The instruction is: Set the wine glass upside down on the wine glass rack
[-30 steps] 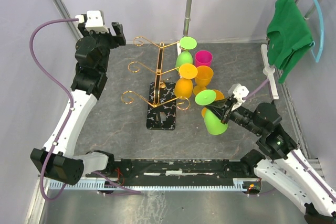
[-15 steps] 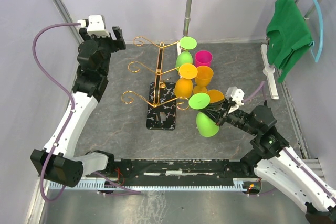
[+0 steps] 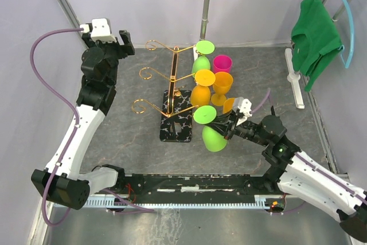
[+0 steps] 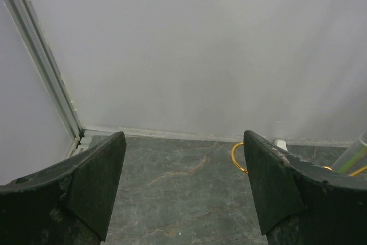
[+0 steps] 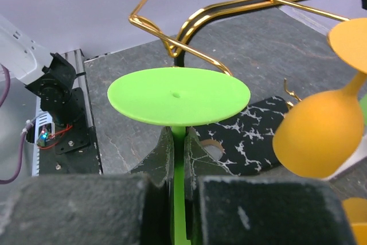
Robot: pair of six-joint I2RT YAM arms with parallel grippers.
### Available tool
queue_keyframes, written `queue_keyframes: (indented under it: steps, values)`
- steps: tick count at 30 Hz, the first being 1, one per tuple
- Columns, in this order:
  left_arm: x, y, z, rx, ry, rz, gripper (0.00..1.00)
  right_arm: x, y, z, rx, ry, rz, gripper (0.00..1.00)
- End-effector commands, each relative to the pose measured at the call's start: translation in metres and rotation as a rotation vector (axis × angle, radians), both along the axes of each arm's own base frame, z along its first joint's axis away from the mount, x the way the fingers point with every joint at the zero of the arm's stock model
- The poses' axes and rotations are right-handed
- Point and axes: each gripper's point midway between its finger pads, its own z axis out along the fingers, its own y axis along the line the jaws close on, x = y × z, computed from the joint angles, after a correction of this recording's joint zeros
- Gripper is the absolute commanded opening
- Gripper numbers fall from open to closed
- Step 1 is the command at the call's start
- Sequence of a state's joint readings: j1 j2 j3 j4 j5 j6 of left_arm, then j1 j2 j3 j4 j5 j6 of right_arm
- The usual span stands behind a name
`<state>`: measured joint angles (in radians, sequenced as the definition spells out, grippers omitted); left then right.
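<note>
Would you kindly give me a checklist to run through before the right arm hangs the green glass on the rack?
1. Right fingers shut on green glass stem: ok.
2. Foot up, bowl down: ok.
3. Nearest rack arm free: ok.
4. Stem inside that arm's slot: not ok, the foot sits in front of it.
5. Hanging orange glass apart from green glass: ok.
6. Left fingers open, away from rack: ok.

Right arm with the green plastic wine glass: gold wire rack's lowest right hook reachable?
Likely yes: right gripper holds the green plastic wine glass by the stem, foot beside that empty hook on the gold wire rack; hanging orange wine glass close above.
</note>
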<state>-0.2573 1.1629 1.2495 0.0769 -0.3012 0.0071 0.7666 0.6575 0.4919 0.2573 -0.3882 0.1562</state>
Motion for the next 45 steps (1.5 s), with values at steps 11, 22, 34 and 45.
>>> queue_keyframes:
  steps: [11,22,34,45]
  values:
    - [-0.011,0.009,0.019,0.017,-0.065,0.031,0.91,0.005,0.025,0.011,0.065,-0.137,-0.1,0.01]
    - [-0.004,0.005,0.014,0.017,-0.058,0.02,0.91,0.035,0.023,0.003,0.137,-0.166,-0.271,0.01]
    - [0.002,0.005,0.013,0.026,-0.061,0.028,0.91,0.065,0.01,-0.007,0.125,-0.166,-0.453,0.01]
    - [0.007,0.003,0.01,0.026,-0.059,0.021,0.91,0.079,-0.012,-0.018,0.108,-0.144,-0.592,0.01]
